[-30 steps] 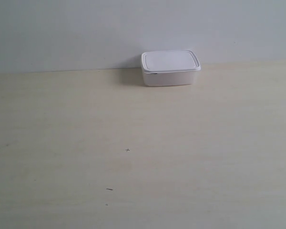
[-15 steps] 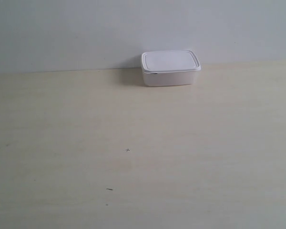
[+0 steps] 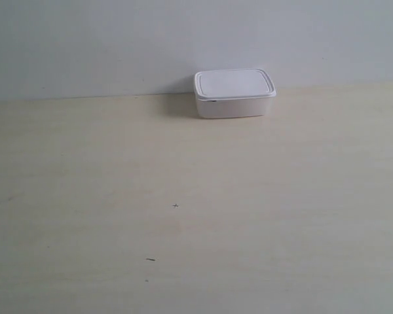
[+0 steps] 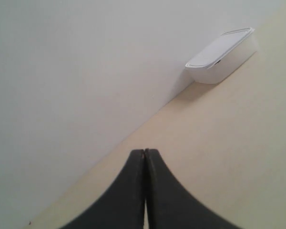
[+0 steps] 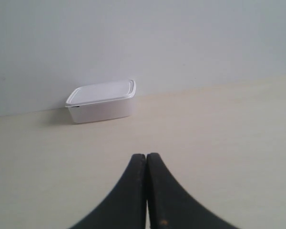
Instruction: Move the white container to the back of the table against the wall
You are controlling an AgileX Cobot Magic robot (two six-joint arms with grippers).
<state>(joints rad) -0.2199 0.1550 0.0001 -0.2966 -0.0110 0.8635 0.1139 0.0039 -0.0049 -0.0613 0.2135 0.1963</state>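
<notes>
White container [image 3: 234, 93] sits at the back edge of the table [image 3: 183, 196], about 12 to 1 o'clock in the exterior view, its rear side right at the wall [image 3: 118, 39]. Whether it truly touches the wall or leaves a sliver of gap can't be told. Lid on, box flat and upright, long axis running 9-to-3, parallel to the wall. No arm shows in the exterior view. Left gripper [image 4: 144, 153]: fingers pressed together, nothing held, container [image 4: 221, 55] well apart, ahead and off to one side along the wall. Right gripper [image 5: 146, 155]: fingers also pressed together and empty, container [image 5: 101, 101] well apart, nearly straight ahead, one long side facing it. Which arm is nearer can't be settled, though the right one looks more squarely lined up. Judging by placement, the task looks done; if any nudge is needed, it's a push on that long side toward 12 o'clock.
</notes>
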